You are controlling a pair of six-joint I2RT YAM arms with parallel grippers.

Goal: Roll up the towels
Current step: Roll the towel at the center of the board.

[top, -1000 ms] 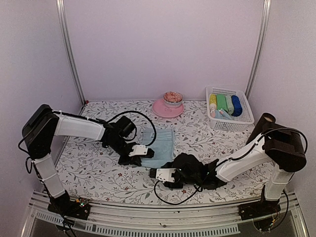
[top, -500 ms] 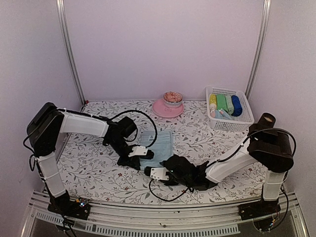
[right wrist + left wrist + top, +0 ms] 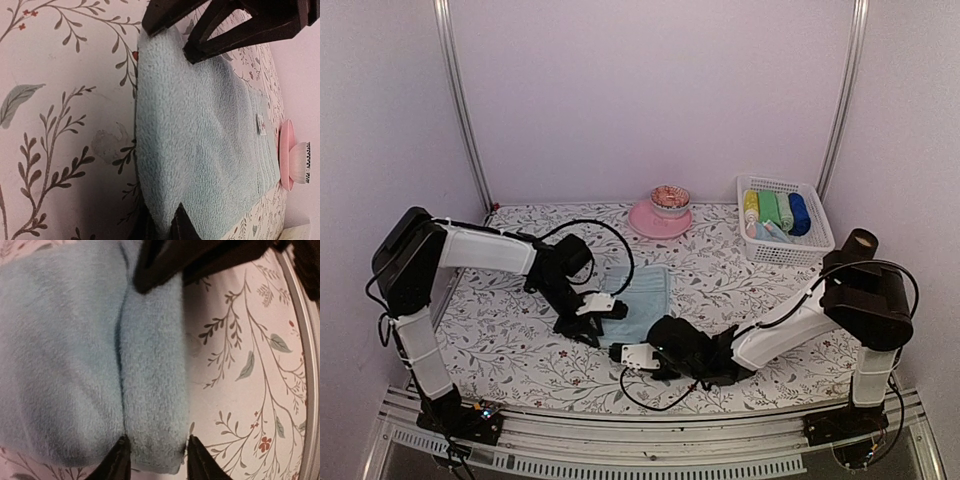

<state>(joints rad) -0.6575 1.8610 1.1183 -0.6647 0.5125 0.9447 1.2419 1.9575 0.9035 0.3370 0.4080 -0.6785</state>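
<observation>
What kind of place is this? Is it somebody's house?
Probably a robot practice booth, not a house: the left arm and right arm are mounted on a rail, plain walls box in the flowery table, and a basket holds rolled cloths.

The top camera looked down from behind the near edge of the floral bench (image 3: 720, 262); both wrist cameras closely faced one pale blue fleecy towel (image 3: 648, 290).

**Towel** (image 3: 645, 290): plain pale blue, fleecy. **Table** (image 3: 510, 340): white ground printed with grey-green leafy sprigs and small red flowers. **Plate** (image 3: 645, 222), at the table's far edge: pink. **Basket** (image 3: 790, 255), at the far right corner: white lattice. Its rolls (image 3: 769, 208): yellow, green, pale green and dark blue. **Arms** (image 3: 485, 250): white shells, black joints. **Walls** (image 3: 650, 90): pale lilac.
</observation>
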